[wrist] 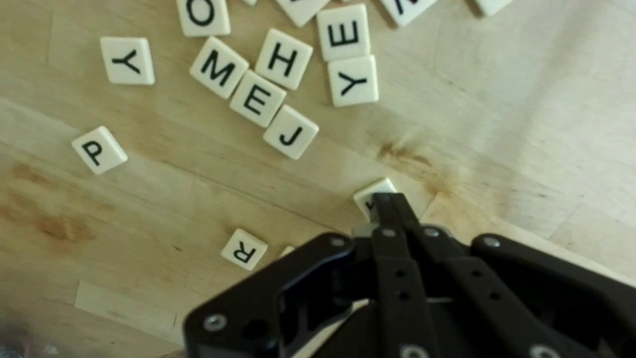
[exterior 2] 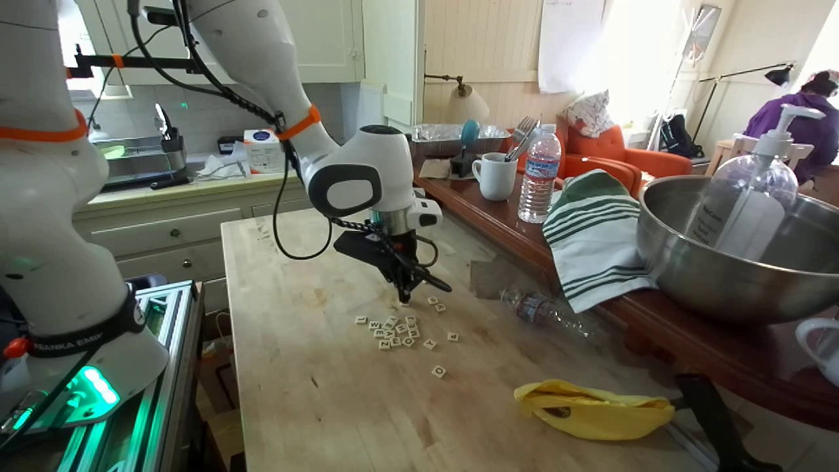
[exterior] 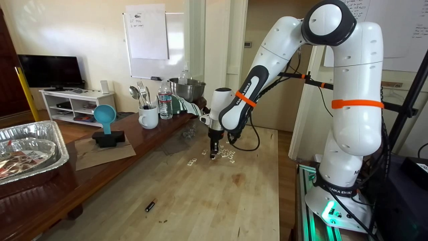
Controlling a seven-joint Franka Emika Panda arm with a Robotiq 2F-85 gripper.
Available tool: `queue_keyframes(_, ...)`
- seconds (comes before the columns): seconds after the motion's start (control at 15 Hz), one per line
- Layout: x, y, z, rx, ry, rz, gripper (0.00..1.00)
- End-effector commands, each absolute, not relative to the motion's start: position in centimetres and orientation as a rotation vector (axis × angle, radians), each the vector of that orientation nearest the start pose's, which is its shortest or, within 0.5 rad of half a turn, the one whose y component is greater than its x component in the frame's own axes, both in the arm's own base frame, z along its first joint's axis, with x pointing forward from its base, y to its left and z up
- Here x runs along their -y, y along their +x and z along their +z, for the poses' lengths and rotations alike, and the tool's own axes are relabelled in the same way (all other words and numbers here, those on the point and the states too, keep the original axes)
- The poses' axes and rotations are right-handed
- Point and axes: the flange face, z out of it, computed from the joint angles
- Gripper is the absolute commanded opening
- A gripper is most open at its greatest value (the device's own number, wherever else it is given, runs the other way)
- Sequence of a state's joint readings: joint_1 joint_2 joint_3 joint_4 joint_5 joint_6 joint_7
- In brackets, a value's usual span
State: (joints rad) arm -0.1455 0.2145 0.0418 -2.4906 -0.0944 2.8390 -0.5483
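A white robot arm [exterior: 357,77] is standing at the right in an exterior view, arching over a pale wooden table [exterior: 207,201]. Both exterior views are showing a dark wooden ledge [exterior: 140,138] running along the table's side, where a steel bowl [exterior 2: 708,288] is holding a clear pump bottle [exterior 2: 741,223]. An exterior view alone is showing a yellow banana-shaped item [exterior 2: 596,413], lying near and to the right.

At the arm's end the black claw [wrist: 389,198] is pointing down at the table, clenched, its fingertips [wrist: 381,201] standing side by side. An exterior view alone is showing a black cylinder [exterior: 150,205] with a copper-coloured end, like a battery, lying near and to the left.

Smallest of all, cream letter tiles [exterior 2: 395,341] are lying loosely grouped around the claw. The wrist view is making letters readable that are mostly specks in the exterior views: M [wrist: 219,67], E [wrist: 258,99] and J [wrist: 291,132] are forming a slanting row, H [wrist: 284,58] is sitting just beside them, P [wrist: 99,150] is lying farther left, and R [wrist: 244,249] is lying nearer. One partly hidden tile [wrist: 375,187] is lying beneath the fingertips, its letter mostly covered; the views are leaving it unclear whether they are touching it.
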Motion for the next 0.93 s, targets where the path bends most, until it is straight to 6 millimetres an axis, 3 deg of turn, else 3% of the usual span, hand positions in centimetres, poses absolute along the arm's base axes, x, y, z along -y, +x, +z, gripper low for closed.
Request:
queue_keyframes(0.0,4.1,48.8,21.5,0.896,-3.092,-0.18,0.0)
queue_keyframes(0.4,4.2,48.7,22.9,0.727,-3.105,-0.25,0.0)
queue_keyframes(0.87,4.3,49.1,21.8,0.311,-3.122,-0.202,0.0)
